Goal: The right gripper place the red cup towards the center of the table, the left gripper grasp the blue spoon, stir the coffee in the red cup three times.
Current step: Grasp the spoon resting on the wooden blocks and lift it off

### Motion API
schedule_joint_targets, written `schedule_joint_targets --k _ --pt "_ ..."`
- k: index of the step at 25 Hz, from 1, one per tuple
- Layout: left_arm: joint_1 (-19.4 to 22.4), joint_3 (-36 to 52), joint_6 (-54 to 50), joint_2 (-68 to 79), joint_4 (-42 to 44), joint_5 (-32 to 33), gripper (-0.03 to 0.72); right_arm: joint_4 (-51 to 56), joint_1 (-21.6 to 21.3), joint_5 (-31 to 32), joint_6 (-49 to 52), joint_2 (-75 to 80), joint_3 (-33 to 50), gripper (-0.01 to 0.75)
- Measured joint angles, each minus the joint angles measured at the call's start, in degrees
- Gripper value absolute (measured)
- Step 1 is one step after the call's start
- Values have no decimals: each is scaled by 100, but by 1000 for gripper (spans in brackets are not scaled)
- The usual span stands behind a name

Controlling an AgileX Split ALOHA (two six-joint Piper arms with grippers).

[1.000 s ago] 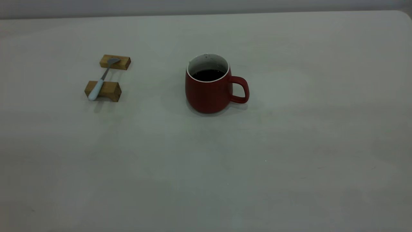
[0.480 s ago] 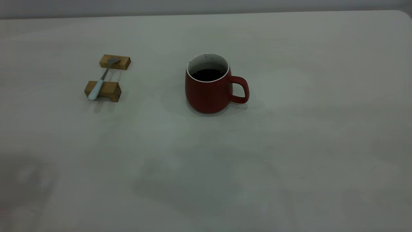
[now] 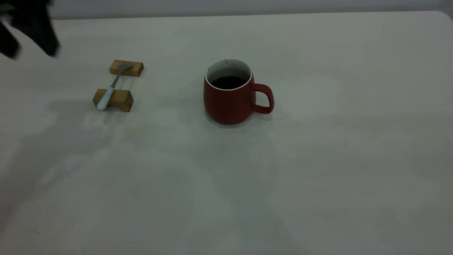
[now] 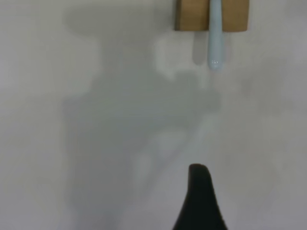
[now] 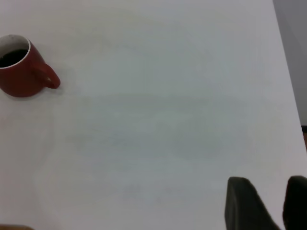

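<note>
Two blocks hold blue spoon (image 3: 108, 93), left gripper (image 3: 28, 28) apart

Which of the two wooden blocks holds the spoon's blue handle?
The near block, the one closer to the camera. The pale blue handle of the spoon lies across it and overhangs its front, while the far block carries the grey metal bowl.
</note>
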Motion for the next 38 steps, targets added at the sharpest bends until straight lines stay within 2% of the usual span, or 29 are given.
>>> schedule_joint_targets --k 5,9,22,25,28,30,34,38 --pt "-164 -479 -6 1035 0 -185 616 0 0 0 0 0 0 238" --pt "-169 -715 -6 1560 0 -417 600 0 0 0 0 0 0 238" --pt "-169 -1502 150 2942 0 -610 580 0 0 0 0 0 0 238" --pt "-169 -1598 160 3128 0 -718 493 0 0 0 0 0 0 238" --pt "-197 -1670 160 3233 0 -773 303 0 0 0 0 0 0 238" --pt "-217 -1764 160 3233 0 -746 141 0 0 0 0 0 0 238" --pt "-223 -2207 126 3174 -178 -75 143 0 0 0 0 0 0 238" --pt "-223 -2958 -475 2898 -1167 1493 143 0 0 0 0 0 0 238"
